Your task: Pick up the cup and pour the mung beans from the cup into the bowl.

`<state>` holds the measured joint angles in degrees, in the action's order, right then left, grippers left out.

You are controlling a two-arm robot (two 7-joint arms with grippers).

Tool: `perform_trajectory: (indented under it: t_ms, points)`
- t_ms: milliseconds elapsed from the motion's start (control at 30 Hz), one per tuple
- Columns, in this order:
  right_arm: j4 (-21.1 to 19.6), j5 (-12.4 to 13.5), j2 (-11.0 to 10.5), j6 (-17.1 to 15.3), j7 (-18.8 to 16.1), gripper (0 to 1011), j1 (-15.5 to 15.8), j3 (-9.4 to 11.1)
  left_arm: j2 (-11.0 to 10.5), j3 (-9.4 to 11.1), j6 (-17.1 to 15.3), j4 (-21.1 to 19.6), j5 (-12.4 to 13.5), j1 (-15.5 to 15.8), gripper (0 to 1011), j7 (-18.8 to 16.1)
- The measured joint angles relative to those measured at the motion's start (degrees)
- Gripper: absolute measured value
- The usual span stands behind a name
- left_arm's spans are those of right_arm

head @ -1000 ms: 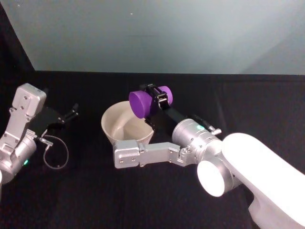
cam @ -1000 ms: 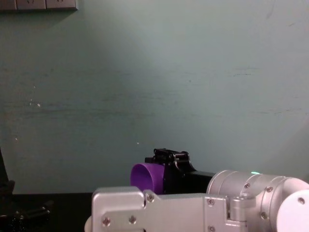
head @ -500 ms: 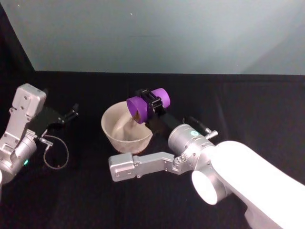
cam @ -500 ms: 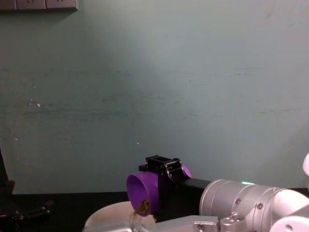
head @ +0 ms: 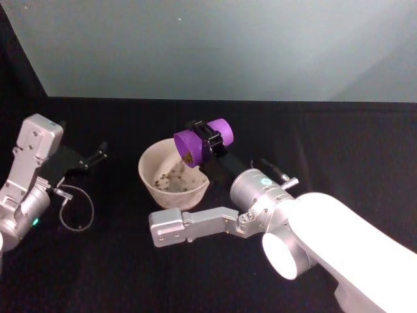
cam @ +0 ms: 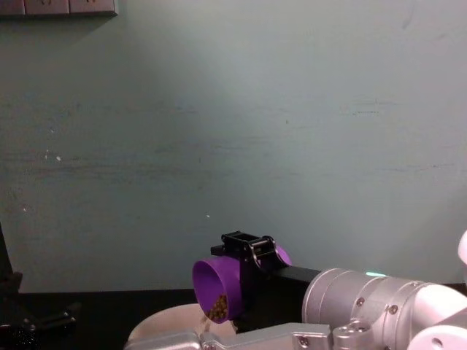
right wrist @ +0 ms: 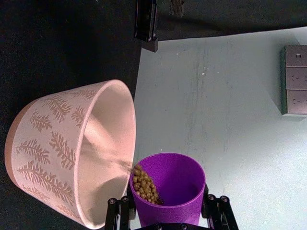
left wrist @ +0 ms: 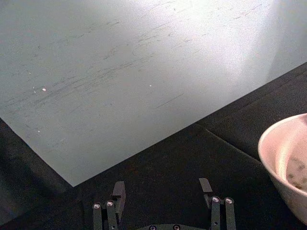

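Note:
My right gripper is shut on the purple cup, which lies tipped on its side over the far right rim of the bowl. Mung beans sit at the cup's lip and spill toward the bowl. Some beans lie scattered on the bowl's floor. From the chest, the tilted cup shows above the bowl's rim. My left gripper stands open at the table's left, apart from the bowl, with nothing between its fingers.
A black cloth covers the table. A pale green wall rises right behind it. A thin cable loop hangs by my left arm. My right arm's forearm lies just in front of the bowl.
The cup has tipped further, its mouth turning down toward the bowl. Beans have fallen from it and now lie in the bowl. The left arm has not moved.

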<state>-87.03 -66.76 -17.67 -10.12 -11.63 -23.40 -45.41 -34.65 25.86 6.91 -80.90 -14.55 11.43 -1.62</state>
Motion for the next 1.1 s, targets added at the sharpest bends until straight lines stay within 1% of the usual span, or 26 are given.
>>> perform_trajectory:
  t_ms: [633, 733, 1100]
  points:
    - [1.12, -0.7, 0.54, 0.51, 0.51, 735, -0.62, -0.65, 0.0, 0.0, 0.0, 0.0, 0.0, 0.0, 1000, 0.0]
    - [1.19, -1.51, 0.51, 0.31, -0.08, 735, -0.97, -1.14, 0.0, 0.0, 0.0, 0.0, 0.0, 0.0, 1000, 0.0]
    - [0.88, -2.91, 0.39, -0.56, -1.46, 735, -1.61, -1.92, 0.0, 0.0, 0.0, 0.0, 0.0, 0.0, 1000, 0.0]
